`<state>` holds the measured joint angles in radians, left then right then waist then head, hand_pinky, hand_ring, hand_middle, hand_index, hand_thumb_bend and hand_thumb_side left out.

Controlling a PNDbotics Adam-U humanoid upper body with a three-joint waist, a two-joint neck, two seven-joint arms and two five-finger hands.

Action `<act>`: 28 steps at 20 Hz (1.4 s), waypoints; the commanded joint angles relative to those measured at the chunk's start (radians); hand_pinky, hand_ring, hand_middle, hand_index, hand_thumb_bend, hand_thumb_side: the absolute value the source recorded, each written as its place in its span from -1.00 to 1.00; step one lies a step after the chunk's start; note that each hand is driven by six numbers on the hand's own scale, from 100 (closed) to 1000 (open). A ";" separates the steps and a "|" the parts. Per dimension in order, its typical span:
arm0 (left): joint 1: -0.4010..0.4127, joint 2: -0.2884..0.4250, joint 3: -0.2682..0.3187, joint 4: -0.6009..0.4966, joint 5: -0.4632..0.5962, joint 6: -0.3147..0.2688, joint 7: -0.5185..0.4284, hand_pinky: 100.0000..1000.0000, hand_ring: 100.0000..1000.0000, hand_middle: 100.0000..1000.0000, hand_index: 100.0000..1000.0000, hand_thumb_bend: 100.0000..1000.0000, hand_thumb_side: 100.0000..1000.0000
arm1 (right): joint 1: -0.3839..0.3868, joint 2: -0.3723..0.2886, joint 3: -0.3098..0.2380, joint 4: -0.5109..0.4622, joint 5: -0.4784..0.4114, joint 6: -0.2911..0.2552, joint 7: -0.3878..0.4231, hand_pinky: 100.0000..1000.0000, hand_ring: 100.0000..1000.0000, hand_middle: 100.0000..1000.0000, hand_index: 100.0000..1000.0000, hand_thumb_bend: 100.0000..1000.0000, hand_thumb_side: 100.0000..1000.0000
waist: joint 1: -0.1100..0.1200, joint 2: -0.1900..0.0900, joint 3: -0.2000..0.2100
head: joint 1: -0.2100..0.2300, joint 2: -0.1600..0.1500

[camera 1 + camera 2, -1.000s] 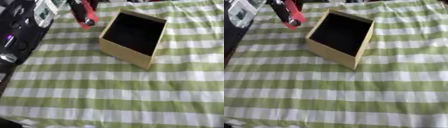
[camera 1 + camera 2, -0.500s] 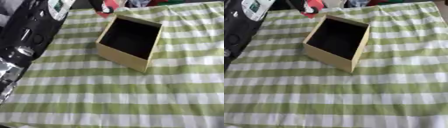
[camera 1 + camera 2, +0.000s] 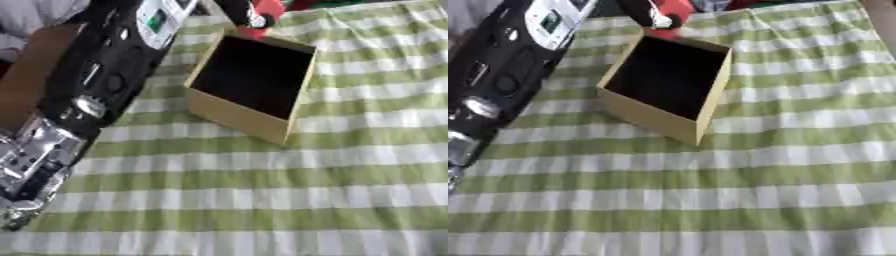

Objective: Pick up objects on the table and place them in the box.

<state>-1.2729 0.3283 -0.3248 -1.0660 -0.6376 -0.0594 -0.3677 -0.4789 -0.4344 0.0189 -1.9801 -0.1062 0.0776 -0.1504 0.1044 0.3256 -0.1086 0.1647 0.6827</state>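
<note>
At the left a black robot arm (image 3: 96, 85) w/ shiny silver parts is seen. The left hand (image 3: 248, 11) is held at the far rim of the box (image 3: 249, 82), prob. so the red thing (image 3: 269, 9) can be dropped in. Its fingers can't be made out. The box is tan, square, dark inside, set on soft green-checked cloth (image 3: 289, 200).

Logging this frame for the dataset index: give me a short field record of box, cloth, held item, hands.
box: tan open box, dark inside, nothing visible in it
surface: green and white checked cloth
left arm: black with silver joints, runs along the view's left side toward the box's far edge
left hand: at the box's far rim, fingers not clear
red object: at that hand, just beyond the rim, shape unclear
right hand: not in view
</note>
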 commanded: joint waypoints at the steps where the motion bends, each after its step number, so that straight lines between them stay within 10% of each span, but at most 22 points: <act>1: -0.014 0.004 0.024 0.030 0.020 -0.023 0.021 0.66 -0.48 -0.25 -0.10 -0.78 -1.00 | -0.018 -0.008 -0.007 -0.020 -0.008 -0.008 0.001 0.78 0.43 0.36 0.75 -1.00 0.08 | -0.005 -0.018 -0.001 | -0.001 -0.005; 15: 0.011 -0.003 0.059 0.099 0.152 -0.085 -0.081 0.75 -0.20 -0.06 0.21 -0.70 -1.00 | -0.026 -0.009 -0.013 -0.020 -0.004 -0.012 -0.009 0.78 0.43 0.36 0.75 -1.00 0.09 | 0.002 0.002 -0.003 | -0.030 0.014; 16: 0.015 -0.004 0.054 0.098 0.153 -0.086 -0.085 0.71 0.18 0.25 0.59 -0.31 -0.52 | -0.026 -0.008 -0.014 -0.020 -0.004 -0.011 -0.009 0.78 0.42 0.36 0.76 -1.00 0.10 | 0.001 0.004 -0.003 | -0.032 0.014; 18: 0.030 -0.007 0.045 0.094 0.143 -0.100 -0.108 0.71 0.32 0.35 0.70 -0.19 -0.24 | -0.025 -0.004 -0.015 -0.020 -0.005 -0.009 -0.011 0.78 0.42 0.36 0.75 -1.00 0.10 | -0.002 0.005 -0.001 | -0.035 0.014; 28: 0.045 0.002 0.058 0.037 0.054 -0.102 -0.100 0.66 0.47 0.44 0.77 -0.08 -0.10 | -0.016 -0.001 -0.016 -0.020 -0.007 -0.006 -0.014 0.78 0.42 0.36 0.75 -1.00 0.11 | -0.008 -0.002 0.008 | -0.041 0.016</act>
<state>-1.2123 0.3004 -0.2781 -1.0016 -0.5683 -0.1631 -0.4779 -0.4864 -0.4266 0.0123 -1.9801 -0.1080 0.0710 -0.1601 0.1072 0.3505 -0.1018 0.1250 0.6925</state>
